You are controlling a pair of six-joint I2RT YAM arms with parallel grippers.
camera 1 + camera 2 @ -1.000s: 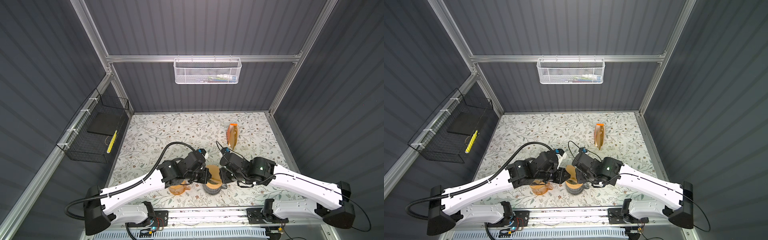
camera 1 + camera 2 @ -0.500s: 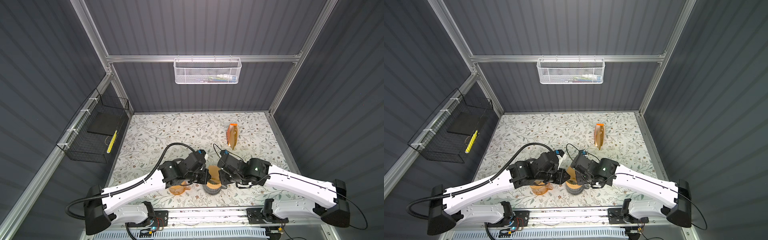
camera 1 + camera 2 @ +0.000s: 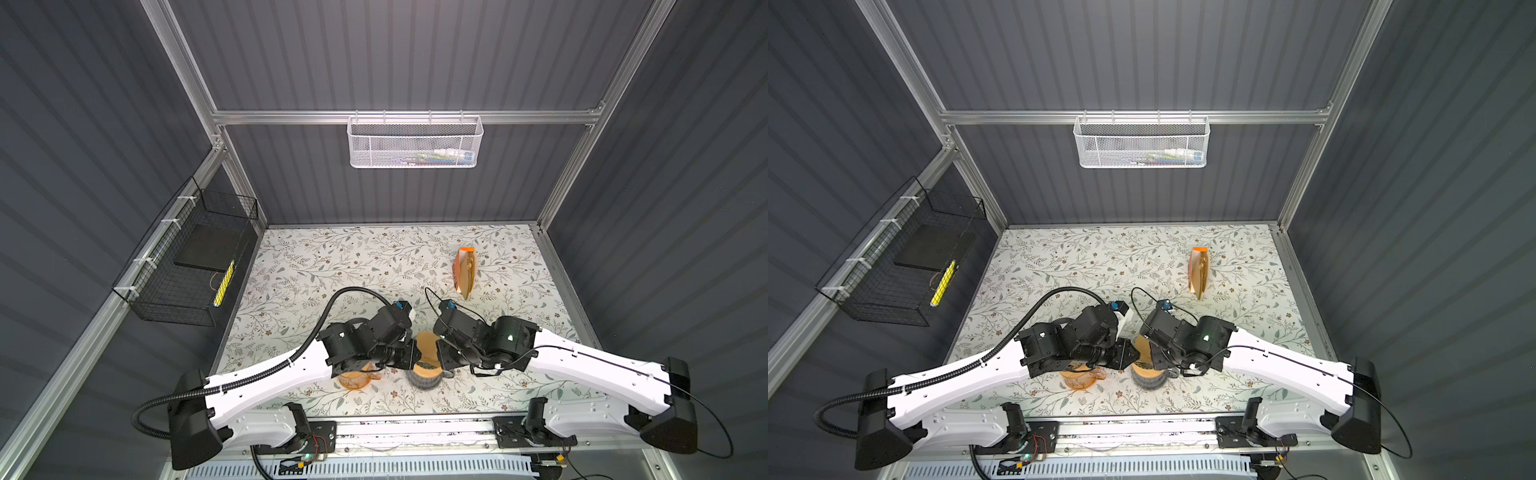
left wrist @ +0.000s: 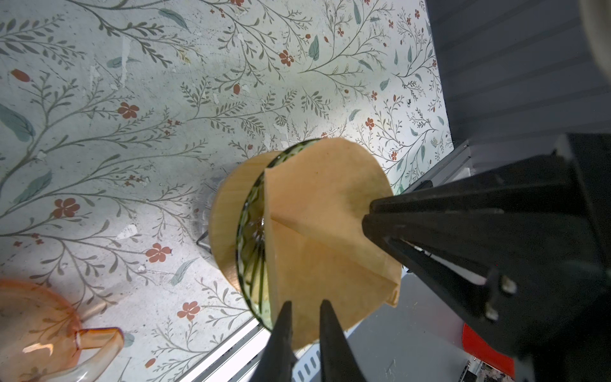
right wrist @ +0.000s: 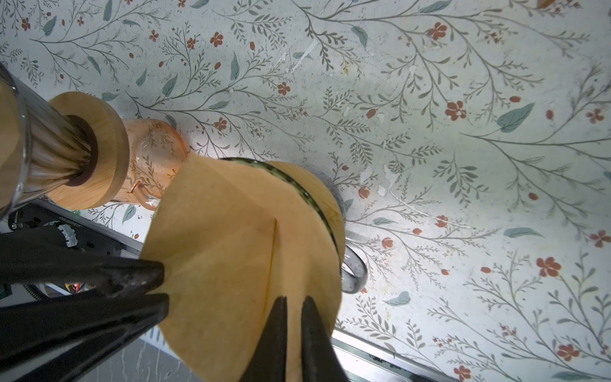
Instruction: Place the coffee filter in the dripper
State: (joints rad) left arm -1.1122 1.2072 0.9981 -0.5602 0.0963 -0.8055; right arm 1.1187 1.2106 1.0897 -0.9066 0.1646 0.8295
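Note:
The brown paper coffee filter (image 3: 428, 347) hangs half spread over the mouth of the dripper (image 3: 424, 378), a glass cone with a dark rim and wooden collar (image 4: 228, 215). My left gripper (image 4: 306, 304) is shut on one edge of the filter (image 4: 324, 215). From the opposite side my right gripper (image 5: 295, 299) is shut on the other edge of the filter (image 5: 231, 248). In both top views the two grippers meet nose to nose above the dripper (image 3: 1148, 378). The filter's lower fold points into the rim; whether it touches the inside is hidden.
An orange glass cup (image 3: 355, 380) stands just left of the dripper, under my left arm. A second ribbed glass cone with a wooden collar (image 5: 82, 148) shows on top of it. An orange packet (image 3: 465, 272) lies at the back right. The table's front rail runs close in front of the dripper.
My right arm has lowered slightly toward the dripper, carrying its edge of the filter with it. The left arm has hardly moved and both grips are unchanged.

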